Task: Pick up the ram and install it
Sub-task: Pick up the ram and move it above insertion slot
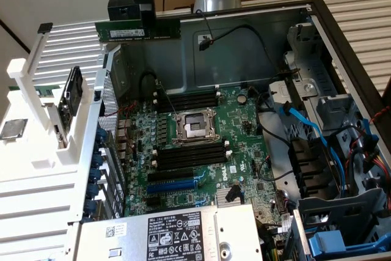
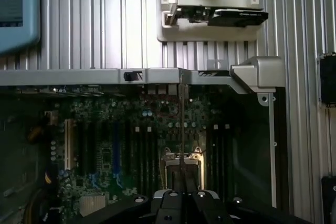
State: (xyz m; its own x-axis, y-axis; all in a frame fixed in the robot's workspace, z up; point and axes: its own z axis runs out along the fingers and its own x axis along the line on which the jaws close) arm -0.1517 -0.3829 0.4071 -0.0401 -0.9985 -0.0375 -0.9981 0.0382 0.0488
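The fingers (image 1: 146,21) are closed on the ram (image 1: 122,30), gripping it near its middle. They hold it level and long edge down, in the air above the open computer case (image 1: 244,47), well clear of the motherboard (image 1: 201,151) and its CPU socket (image 1: 194,126).

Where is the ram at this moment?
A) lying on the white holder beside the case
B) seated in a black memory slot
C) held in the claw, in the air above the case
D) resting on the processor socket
C: the claw is shut on the ram, which hangs level over the case, clear of the motherboard.
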